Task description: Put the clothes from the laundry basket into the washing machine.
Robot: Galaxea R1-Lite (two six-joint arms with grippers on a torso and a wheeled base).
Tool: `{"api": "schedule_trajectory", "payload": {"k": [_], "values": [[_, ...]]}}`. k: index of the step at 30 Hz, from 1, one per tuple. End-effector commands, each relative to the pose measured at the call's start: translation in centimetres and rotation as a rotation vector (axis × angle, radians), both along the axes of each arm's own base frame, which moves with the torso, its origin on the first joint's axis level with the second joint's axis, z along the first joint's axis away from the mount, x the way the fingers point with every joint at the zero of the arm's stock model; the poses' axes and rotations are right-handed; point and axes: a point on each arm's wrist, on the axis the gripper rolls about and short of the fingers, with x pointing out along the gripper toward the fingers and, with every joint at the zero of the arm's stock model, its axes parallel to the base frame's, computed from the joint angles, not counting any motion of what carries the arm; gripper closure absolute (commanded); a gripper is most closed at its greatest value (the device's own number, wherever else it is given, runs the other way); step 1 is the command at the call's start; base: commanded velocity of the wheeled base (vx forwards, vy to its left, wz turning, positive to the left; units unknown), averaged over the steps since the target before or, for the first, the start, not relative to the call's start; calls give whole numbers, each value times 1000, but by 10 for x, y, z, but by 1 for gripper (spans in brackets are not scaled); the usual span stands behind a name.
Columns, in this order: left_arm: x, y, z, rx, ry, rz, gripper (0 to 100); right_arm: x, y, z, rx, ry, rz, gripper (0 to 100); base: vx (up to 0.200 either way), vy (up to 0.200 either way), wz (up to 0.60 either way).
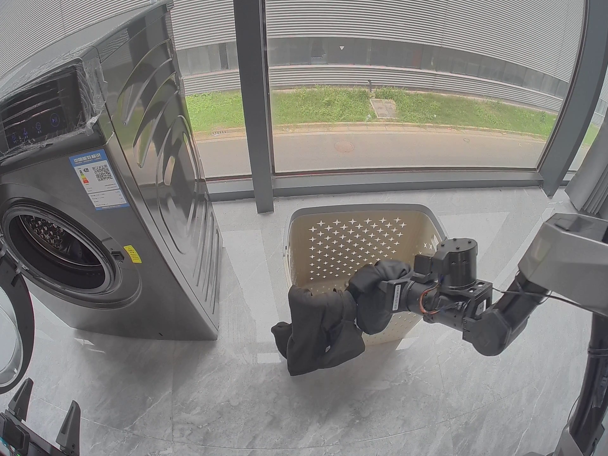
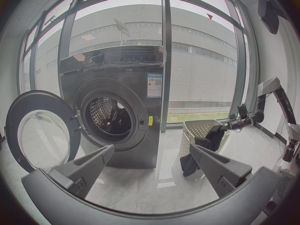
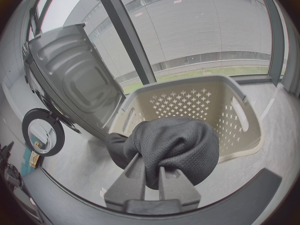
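Right hand [image 3: 152,163] clamped on a black garment [image 1: 323,334], held over the near rim of the laundry basket [image 1: 364,213]. Garment's loose end hangs outside the basket toward the floor [image 1: 380,400]. Left hand [image 2: 150,148] low, fingers spread wide. Washing machine [image 1: 164,159] beside the basket, round door [image 2: 18,116] swung open.

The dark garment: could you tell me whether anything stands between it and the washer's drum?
Nothing visible does: the door is swung open, and only bare floor separates the garment from the drum.
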Motion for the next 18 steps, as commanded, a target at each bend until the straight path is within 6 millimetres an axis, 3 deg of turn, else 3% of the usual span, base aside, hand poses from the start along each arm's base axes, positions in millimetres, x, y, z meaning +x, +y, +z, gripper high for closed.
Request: {"api": "schedule_trajectory", "payload": {"k": [1, 5, 11, 14, 18], "values": [[0, 0, -5, -1, 0, 0, 0, -31, -15, 65, 70, -131, 10, 100, 0, 0, 0], [0, 0, -5, -1, 0, 0, 0, -43, -18, 81, 92, -164, 18, 100, 0, 0, 0], [0, 0, -5, 1, 0, -1, 0, -79, -18, 121, 175, -322, 70, 100, 0, 0, 0], [0, 0, -5, 1, 2, -1, 0, -91, -19, 129, 191, -350, 88, 100, 0, 0, 0], [0, 0, -5, 1, 0, -4, 0, -126, -22, 149, 239, -406, 162, 100, 0, 0, 0]]}}
